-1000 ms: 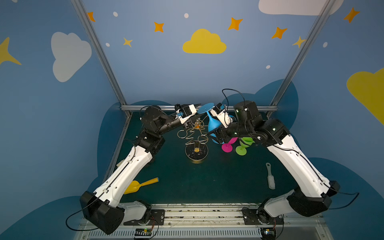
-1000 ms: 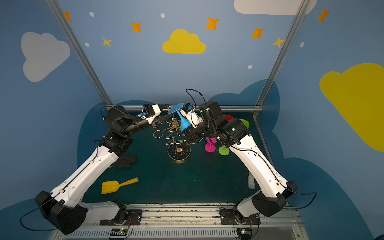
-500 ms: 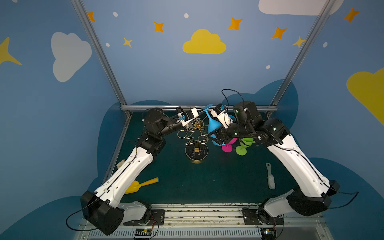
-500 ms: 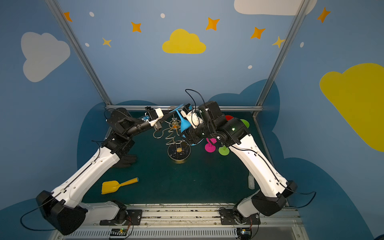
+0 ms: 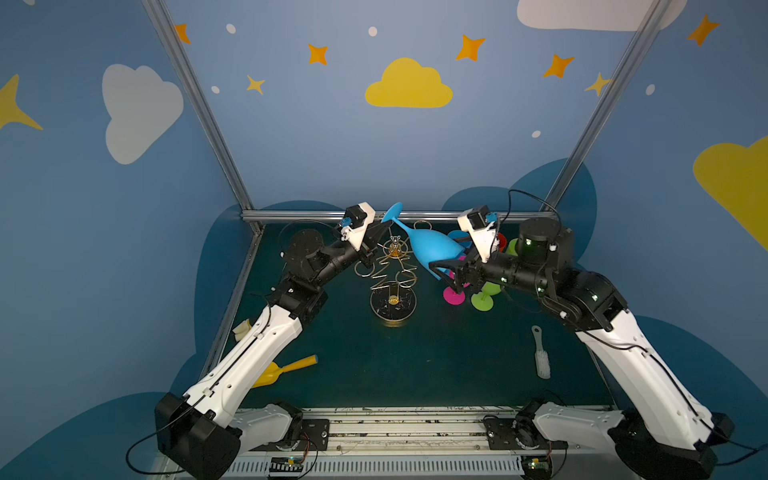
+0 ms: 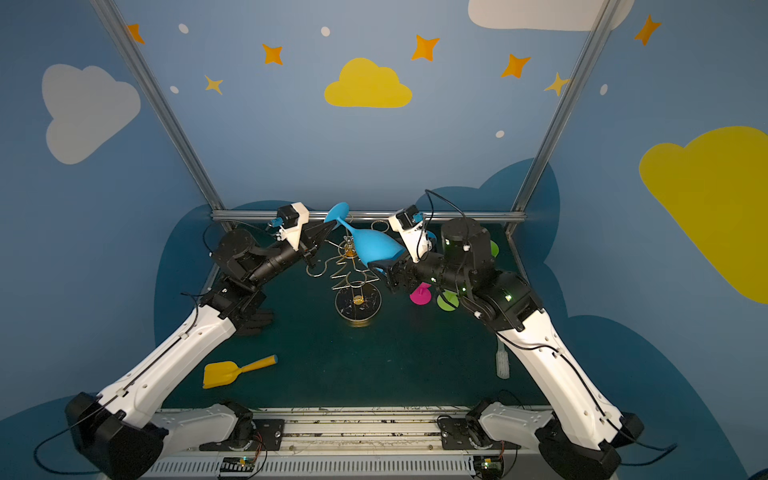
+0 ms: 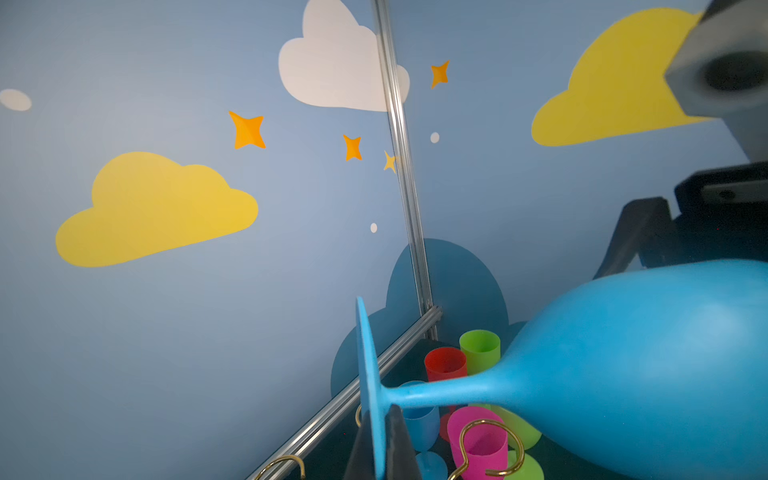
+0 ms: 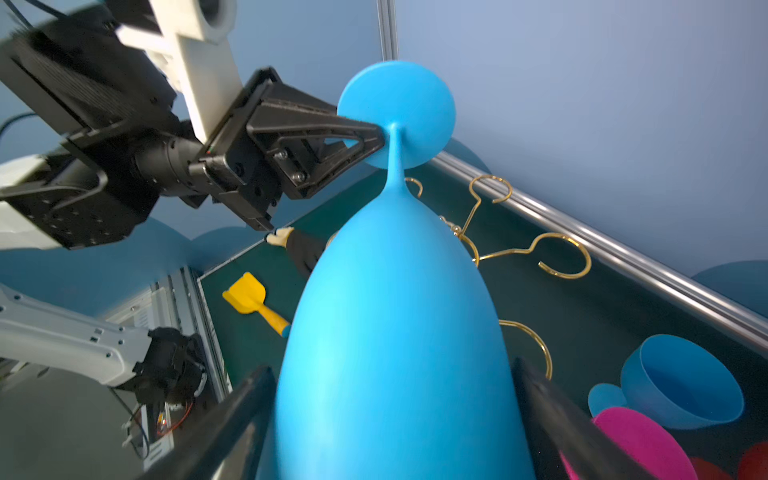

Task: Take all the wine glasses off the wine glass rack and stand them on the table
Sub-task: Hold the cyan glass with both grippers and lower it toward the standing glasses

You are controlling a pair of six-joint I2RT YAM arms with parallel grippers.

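A blue wine glass [image 5: 432, 249] [image 6: 374, 247] hangs tilted above the gold wire wine glass rack [image 5: 392, 274] [image 6: 357, 282], foot toward the back left, clear of the loops. My left gripper [image 5: 388, 224] [image 8: 380, 133] is shut on the rim of its foot; in the left wrist view both fingers pinch the flat foot at the gripper [image 7: 379, 432]. My right gripper [image 8: 392, 365] [image 5: 440, 251] stands spread wide, one finger on each side of the bowl [image 8: 395, 311], close to it. The fingers are blurred, so contact is unclear.
Pink [image 5: 454, 296] and green [image 5: 482, 301] glasses stand right of the rack, with red and green cups [image 7: 461, 357] and another blue glass [image 8: 681, 382] by the back rail. On the mat lie a yellow scoop [image 5: 286, 370] front left and a white brush [image 5: 540, 357] right.
My left gripper has closed on the glass's foot. The right gripper's fingers have spread wider around the bowl. The glass has tipped well over toward level, its bowl swung out to the right.
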